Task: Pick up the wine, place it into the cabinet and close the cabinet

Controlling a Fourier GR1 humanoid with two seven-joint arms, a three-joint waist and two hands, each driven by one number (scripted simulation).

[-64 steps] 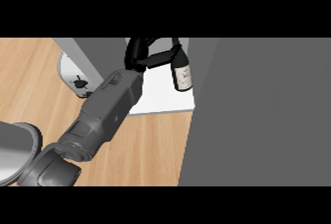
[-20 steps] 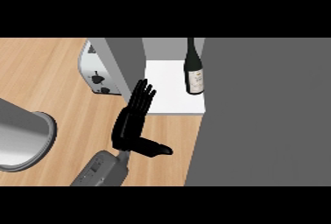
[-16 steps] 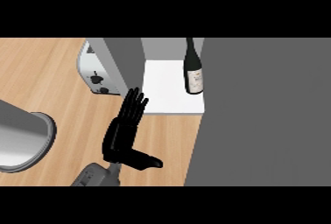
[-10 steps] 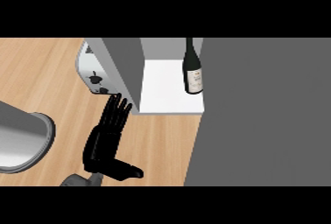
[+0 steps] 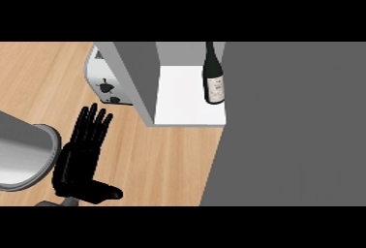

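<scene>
The dark wine bottle (image 5: 215, 81) with a pale label stands on the white floor of the cabinet (image 5: 180, 105), close against the right side of the opening. No hand touches it. My left hand (image 5: 80, 157) hovers over the wooden counter at the lower left, well below and left of the cabinet. Its fingers are straight and point up the view, its thumb sticks out to the right, and it holds nothing. A grey cabinet panel (image 5: 137, 77) stands along the opening's left side. My right hand does not show.
A broad grey panel (image 5: 293, 126) fills the right side of the view, next to the bottle. A silver toaster (image 5: 106, 77) sits left of the cabinet. A round metal vessel (image 5: 22, 155) lies at the left edge, beside my hand.
The left hand let go of the bottle, which now stands in the cabinet. Over the last second the open hand has drawn back down and to the left.
</scene>
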